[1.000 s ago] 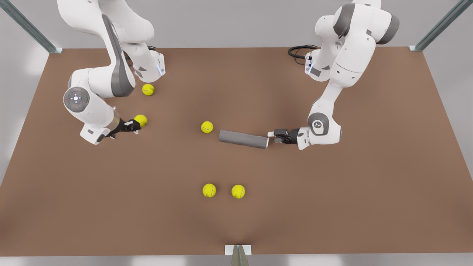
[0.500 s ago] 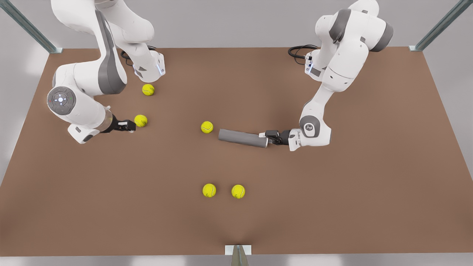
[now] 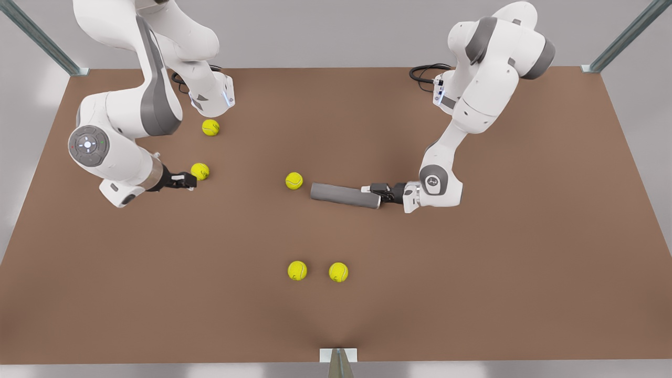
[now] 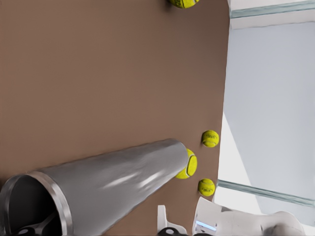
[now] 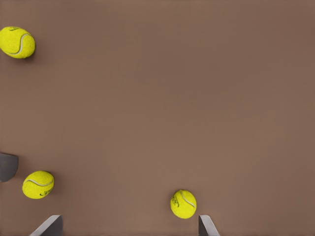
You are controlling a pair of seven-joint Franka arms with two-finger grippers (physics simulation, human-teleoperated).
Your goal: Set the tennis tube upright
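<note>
So far nothing is upright: the tennis tube [image 3: 345, 195] lies flat, its rim around the left end effector [image 3: 374, 191], finger spread unclear; the right end effector [image 3: 185, 181] waits, released.

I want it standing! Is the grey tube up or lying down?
Lying down: the tennis tube rests lengthwise on the table, left tool at its rimmed end; right tool waits by a ball.

Left gripper [image 3: 371, 192] at tennis tube [image 3: 345, 195] open end: finger spacing hidden. Right gripper [image 3: 190, 180] fingertips [image 5: 49, 227] cropped. Ball [image 4: 183, 2] cut by frame edge.
</note>
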